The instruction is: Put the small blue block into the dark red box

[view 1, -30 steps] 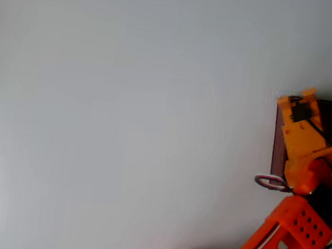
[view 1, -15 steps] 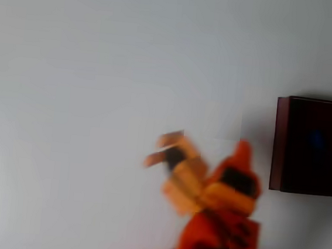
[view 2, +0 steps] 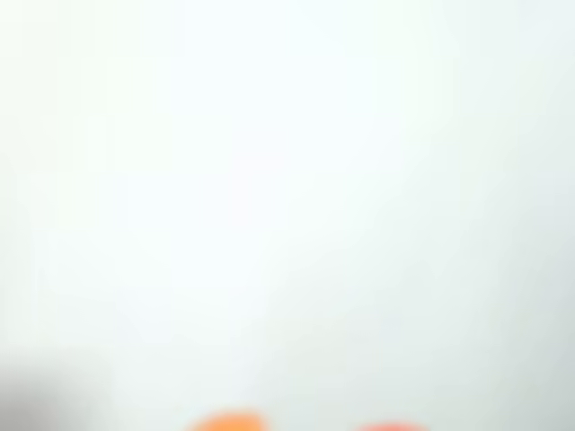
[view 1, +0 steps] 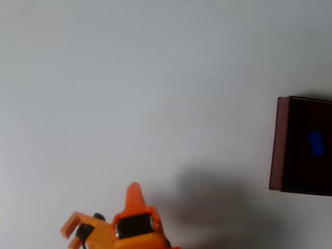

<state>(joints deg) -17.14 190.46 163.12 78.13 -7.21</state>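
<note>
White table (view 1: 128, 85), dark red box (view 1: 279, 141) at right edge, hand (view 1: 71, 235) bottom-left.

The dark red box (view 1: 279, 144) runs off the right edge — wrist view blurred.

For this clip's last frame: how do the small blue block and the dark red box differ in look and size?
Size: the small blue block is tiny; the dark red box is far larger and holds it. Colour: the block is bright blue, the box maroon with a near-black inside. Pose: the block lies tilted, while the box's walls run square to the overhead view. Both are straight-edged.
</note>
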